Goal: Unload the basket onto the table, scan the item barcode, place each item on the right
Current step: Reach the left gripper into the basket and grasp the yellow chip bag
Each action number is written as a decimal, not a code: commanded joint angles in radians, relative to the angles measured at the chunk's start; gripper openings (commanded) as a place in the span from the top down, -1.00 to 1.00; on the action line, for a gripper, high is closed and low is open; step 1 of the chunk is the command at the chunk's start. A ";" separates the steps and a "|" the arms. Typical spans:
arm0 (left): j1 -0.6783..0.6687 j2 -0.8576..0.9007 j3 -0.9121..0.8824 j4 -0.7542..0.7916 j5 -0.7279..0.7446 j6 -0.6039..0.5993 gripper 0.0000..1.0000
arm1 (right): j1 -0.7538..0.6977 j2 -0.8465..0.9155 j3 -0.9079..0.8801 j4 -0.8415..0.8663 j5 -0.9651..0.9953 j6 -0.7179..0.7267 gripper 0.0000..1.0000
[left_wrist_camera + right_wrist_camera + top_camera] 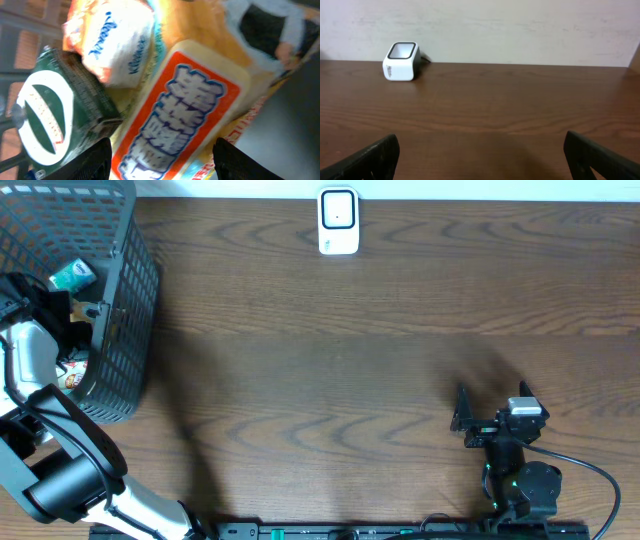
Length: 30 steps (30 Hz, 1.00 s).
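Note:
My left gripper (162, 152) is down inside the grey mesh basket (130, 290) at the table's far left. Its two black fingers (100, 160) stand apart on either side of an orange-and-white packet with blue characters (190, 115), close to its edges; I cannot see a firm pinch. No barcode shows on the packet's visible face. The white barcode scanner (338, 220) stands at the back middle of the table, and also shows as the scanner (401, 61) in the right wrist view. My right gripper (492, 402) rests wide open near the front right, with nothing between its fingers (375, 155).
Beside the packet in the basket lie a white Kleenex tissue pack (117, 42), a dark green packet with a white oval (55, 115) and a yellow bag (260, 40). The basket's walls close in around the left arm (35, 350). Brown wooden table (330, 380) stretches between basket and scanner.

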 commanded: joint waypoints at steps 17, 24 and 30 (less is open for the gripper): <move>0.001 0.004 -0.129 0.055 0.057 0.002 0.35 | 0.000 -0.002 -0.002 -0.004 0.008 0.014 -0.99; 0.001 -0.070 -0.066 0.082 0.058 -0.092 0.85 | 0.000 -0.002 -0.002 -0.004 0.008 0.014 -0.99; 0.001 -0.269 -0.054 0.250 0.084 -0.416 0.85 | 0.000 -0.002 -0.002 -0.004 0.008 0.014 -0.99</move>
